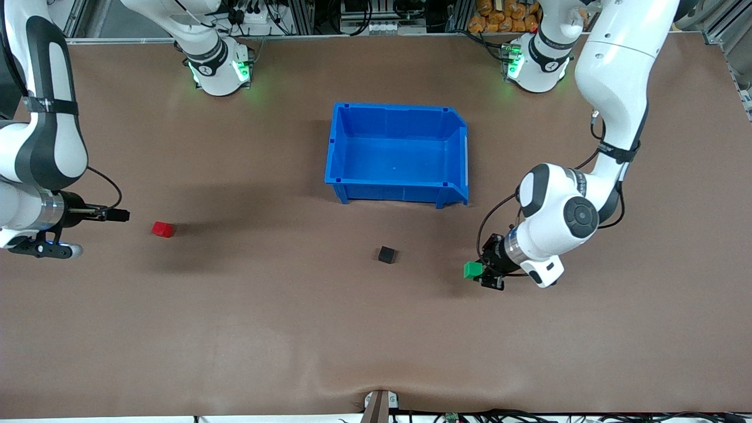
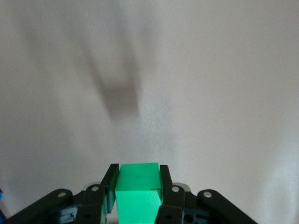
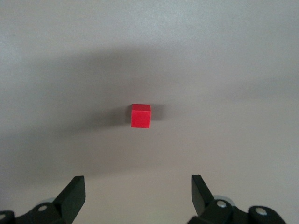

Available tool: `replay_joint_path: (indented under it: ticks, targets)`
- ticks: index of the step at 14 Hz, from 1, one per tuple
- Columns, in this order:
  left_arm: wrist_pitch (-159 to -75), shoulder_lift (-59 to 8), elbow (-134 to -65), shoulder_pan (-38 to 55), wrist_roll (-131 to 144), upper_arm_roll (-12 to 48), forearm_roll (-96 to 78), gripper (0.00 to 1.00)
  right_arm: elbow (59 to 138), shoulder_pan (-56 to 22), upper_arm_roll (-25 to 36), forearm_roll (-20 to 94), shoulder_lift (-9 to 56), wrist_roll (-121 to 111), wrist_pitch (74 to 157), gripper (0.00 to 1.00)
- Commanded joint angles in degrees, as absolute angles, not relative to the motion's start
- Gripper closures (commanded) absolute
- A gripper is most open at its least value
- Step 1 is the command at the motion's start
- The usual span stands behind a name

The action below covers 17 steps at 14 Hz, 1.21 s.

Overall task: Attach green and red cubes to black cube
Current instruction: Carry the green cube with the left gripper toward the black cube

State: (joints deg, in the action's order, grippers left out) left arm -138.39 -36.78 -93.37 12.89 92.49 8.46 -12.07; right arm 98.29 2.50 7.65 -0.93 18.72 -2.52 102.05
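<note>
The left gripper (image 1: 477, 271) sits at the lower right of the front view, its fingers closed on the green cube (image 1: 472, 269); in the left wrist view that cube (image 2: 138, 189) is pinched between both fingers (image 2: 110, 184) with its front face poking clear. The black cube (image 1: 386, 254) lies on the table (image 1: 235, 329) near the middle of the front view, below the blue bin (image 1: 346, 150) and toward the right arm's end from the held cube, apart from it with bare table between; so the join probably turns on carrying green sideways toward it, and the left arm looks nearer. At the left edge of the front view the right gripper (image 1: 120, 215) points at the red cube (image 1: 163, 229) just beside it; the right wrist view shows its fingers (image 3: 74, 196) spread wide and empty, the red cube (image 3: 140, 115) centred ahead of them.
</note>
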Motion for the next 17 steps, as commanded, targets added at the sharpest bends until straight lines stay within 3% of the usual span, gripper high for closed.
replay_joint_path:
  ticks: [1, 7, 11, 14, 17]
  targets:
    - [-136.9, -39.3, -88.6, 15.7, 97.4, 7.8, -12.2, 1.00, 98.7, 3.6, 6.9, 0.0, 19.0, -3.0, 102.7, 0.00]
    - [-131.7, -43.8, -80.3, 19.6, 104.8, 7.0, -12.0, 1.00, 98.7, 3.7, 6.9, 1.2, 20.8, -3.0, 104.9, 0.00]
    - [-131.7, -47.0, -78.0, 23.1, 105.4, 6.1, -12.0, 1.00, 99.0, 3.7, 6.9, 1.2, 22.1, -3.1, 106.2, 0.00]
    - [-131.6, -49.1, -76.5, 29.3, 107.9, 0.6, -12.2, 1.00, 100.7, 3.7, 6.9, 1.2, 22.1, -3.1, 109.1, 0.00]
    - [-131.6, -50.2, -76.4, 31.1, 108.5, -0.1, -12.2, 1.00, 100.8, 3.8, 6.9, 1.2, 22.6, -3.1, 109.3, 0.00]
